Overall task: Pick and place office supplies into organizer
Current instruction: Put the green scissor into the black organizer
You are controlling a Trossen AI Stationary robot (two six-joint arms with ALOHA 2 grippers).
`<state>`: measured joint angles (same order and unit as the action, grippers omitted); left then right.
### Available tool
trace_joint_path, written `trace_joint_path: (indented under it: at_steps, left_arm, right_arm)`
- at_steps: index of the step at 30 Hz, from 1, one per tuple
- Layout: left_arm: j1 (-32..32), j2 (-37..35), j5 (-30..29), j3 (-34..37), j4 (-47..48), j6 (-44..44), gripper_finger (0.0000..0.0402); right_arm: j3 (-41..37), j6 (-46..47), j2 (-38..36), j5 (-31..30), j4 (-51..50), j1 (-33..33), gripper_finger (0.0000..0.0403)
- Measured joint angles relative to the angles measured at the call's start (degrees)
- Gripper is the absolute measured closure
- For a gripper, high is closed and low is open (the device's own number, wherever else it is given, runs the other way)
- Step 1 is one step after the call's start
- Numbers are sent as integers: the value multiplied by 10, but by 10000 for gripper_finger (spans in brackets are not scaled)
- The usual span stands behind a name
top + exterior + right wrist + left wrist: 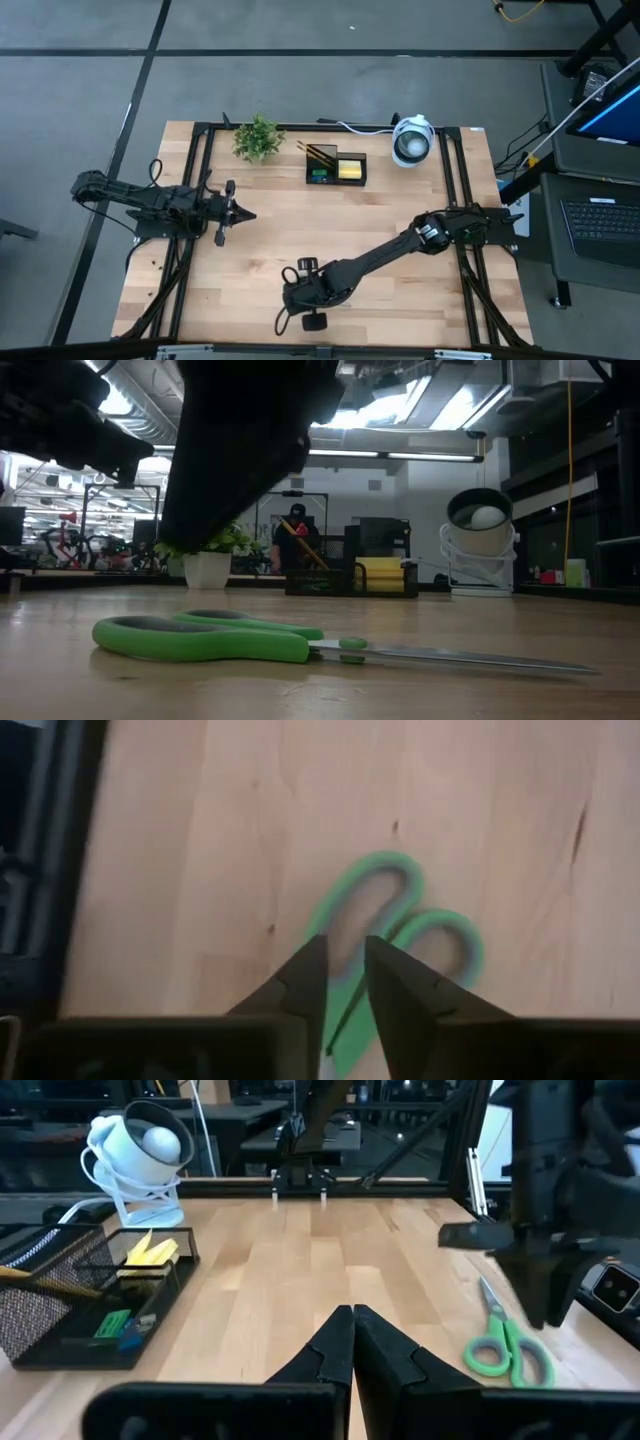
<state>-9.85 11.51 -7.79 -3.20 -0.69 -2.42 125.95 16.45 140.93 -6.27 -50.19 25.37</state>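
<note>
Right gripper [345, 982], narrowly parted above green scissors [205, 638] flat on near counter [400, 300]; risk: closing off-centre, apparently, skidding handles; left gripper [352, 1342] pinched closed, empty.

A grey floor [300, 90] crossed by dark lines surrounds the light wooden table [380, 215]. At the frame's right a laptop [603, 222] sits open. Ceiling lights [400, 457] glow overhead.
</note>
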Motion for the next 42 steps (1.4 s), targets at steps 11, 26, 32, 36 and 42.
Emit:
trace_joint_path:
  at_steps: [11,26,32,36,42]
  left_arm:
    - [0,0,0,0,1,0,396]
    - [0,0,0,0,10,-10,396]
    - [0,0,0,0,14,-13,400]
    - [0,0,0,0,14,-14,398]
    - [0,0,0,0,14,-13,394]
  right_arm:
    - [-5,41,2,0,1,-20,251]
    - [-6,87,35,3,3,-26,240]
    - [-3,104,50,12,-2,-30,240]
    - [-3,85,51,12,-8,-30,240]
    - [-3,22,53,14,-31,-31,261]
